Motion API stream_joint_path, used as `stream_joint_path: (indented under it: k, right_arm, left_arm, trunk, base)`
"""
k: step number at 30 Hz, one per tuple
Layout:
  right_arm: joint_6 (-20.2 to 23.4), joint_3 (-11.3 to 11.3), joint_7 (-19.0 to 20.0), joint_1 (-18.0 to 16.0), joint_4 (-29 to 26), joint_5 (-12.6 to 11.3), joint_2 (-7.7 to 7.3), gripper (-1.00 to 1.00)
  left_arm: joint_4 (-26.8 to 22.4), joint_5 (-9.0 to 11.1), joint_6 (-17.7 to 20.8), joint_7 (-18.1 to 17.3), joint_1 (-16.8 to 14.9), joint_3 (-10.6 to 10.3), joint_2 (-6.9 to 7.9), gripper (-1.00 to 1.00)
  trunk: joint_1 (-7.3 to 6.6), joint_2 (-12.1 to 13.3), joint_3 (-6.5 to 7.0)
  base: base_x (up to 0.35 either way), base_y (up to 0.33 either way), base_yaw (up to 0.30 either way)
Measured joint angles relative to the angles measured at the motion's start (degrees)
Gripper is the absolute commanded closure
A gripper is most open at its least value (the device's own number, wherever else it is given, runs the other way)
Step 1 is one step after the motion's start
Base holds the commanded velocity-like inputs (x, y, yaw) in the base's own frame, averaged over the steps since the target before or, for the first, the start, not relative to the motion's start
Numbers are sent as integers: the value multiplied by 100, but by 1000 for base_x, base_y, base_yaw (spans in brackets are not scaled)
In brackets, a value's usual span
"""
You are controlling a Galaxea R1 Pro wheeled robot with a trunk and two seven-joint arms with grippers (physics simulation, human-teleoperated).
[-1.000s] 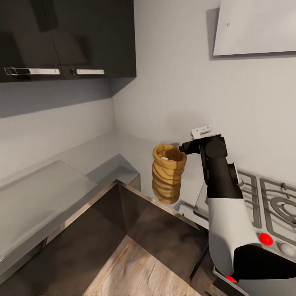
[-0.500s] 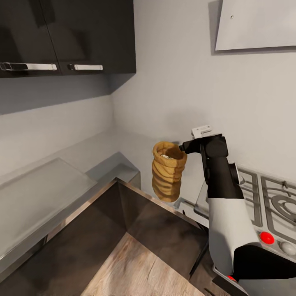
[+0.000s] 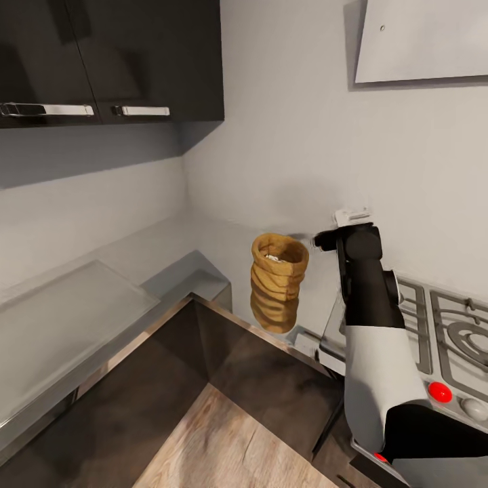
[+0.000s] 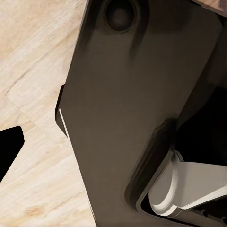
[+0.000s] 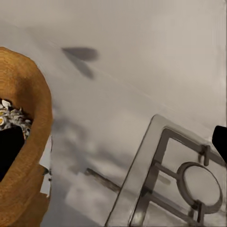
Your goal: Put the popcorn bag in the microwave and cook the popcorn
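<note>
The tan popcorn bag (image 3: 276,283) is upright on the grey countertop (image 3: 169,247), near its inner corner. Whitish popcorn (image 3: 272,258) lies in its round mouth. My right gripper (image 3: 317,240) is just right of the bag's rim and stands open. In the right wrist view the bag (image 5: 26,142) is at one side with popcorn bits (image 5: 10,116) inside; one dark fingertip (image 5: 8,151) overlaps the bag's mouth and the other (image 5: 220,142) is far across. My left gripper (image 4: 113,142) hangs low beside the robot's dark body, over wood floor. The microwave is out of view.
A gas cooktop (image 3: 447,332) with red knobs (image 3: 439,392) lies right of the arm. Dark wall cabinets (image 3: 135,61) hang above, and a pale hood (image 3: 420,41) is at the upper right. A frosted slab (image 3: 61,318) rests on the left worktop. Wood floor (image 3: 224,440) lies below.
My right gripper has opened and drawn away to the right from the bag's rim. The bag stays at the same spot on the countertop.
</note>
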Motion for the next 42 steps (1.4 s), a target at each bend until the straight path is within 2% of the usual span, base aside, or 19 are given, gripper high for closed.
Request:
stream_joint_path:
  k: [2,4,6,7,8,10,12,13,14,16,18,35,42]
  right_arm:
    - [-1,-41,-487,0,-5,-467,0,-100]
    - [-4,-65,-1502,0,3,-1315,1,-100]
    - [-10,-50,-2152,0,22,-1966,2,-100]
    - [-72,-25,-2553,0,32,-2584,1,-100]
    - [-108,-6,-2802,0,32,-3160,1,-100]
    - [-102,54,-2951,0,4,-3684,1,-100]
    - [-16,269,-2986,0,-10,-3831,1,-100]
    - [-15,489,-2996,0,-19,-3888,1,-100]
    - [-14,618,-3001,0,-23,-3910,1,-100]
    - [-15,770,-2994,0,-27,-3949,5,-100]
    - [-14,827,-2994,0,-23,-3965,5,-100]
    - [-13,843,-2942,1,39,-3988,5,-100]
    - [-13,823,-2949,48,298,-3986,5,-100]
  left_arm:
    - [0,0,0,2,0,0,0,-100]
    - [0,3,0,1,0,0,0,-100]
    - [0,0,0,2,0,0,0,-100]
    - [0,-2,0,3,0,0,0,-100]
    - [0,-3,0,2,0,0,0,-100]
    - [0,1,0,1,0,0,0,-100]
    - [0,-2,0,1,0,0,0,-100]
    - [1,-3,0,2,0,0,0,-100]
    - [0,-3,0,1,0,-1,0,-100]
    - [0,-4,0,0,0,-2,0,-100]
    - [0,-4,0,1,0,-1,0,-100]
    - [0,2,0,2,0,0,-5,-100]
    - [0,9,8,-4,0,-11,-1,-100]
  trunk:
    - [0,0,0]
    - [0,0,0]
    - [0,0,0]
    - [0,0,0]
    - [0,0,0]
    - [0,0,0]
    - [0,0,0]
    - [0,0,0]
    - [0,0,0]
    - [0,0,0]
    - [0,0,0]
    - [0,0,0]
    - [-2,0,0]
  base:
    - [0,0,0]
    - [0,0,0]
    - [0,0,0]
    - [0,0,0]
    - [0,0,0]
    - [0,0,0]
    - [0,0,0]
    - [0,0,0]
    - [0,0,0]
    - [0,0,0]
    - [0,0,0]
    - [0,0,0]
    - [150,0,0]
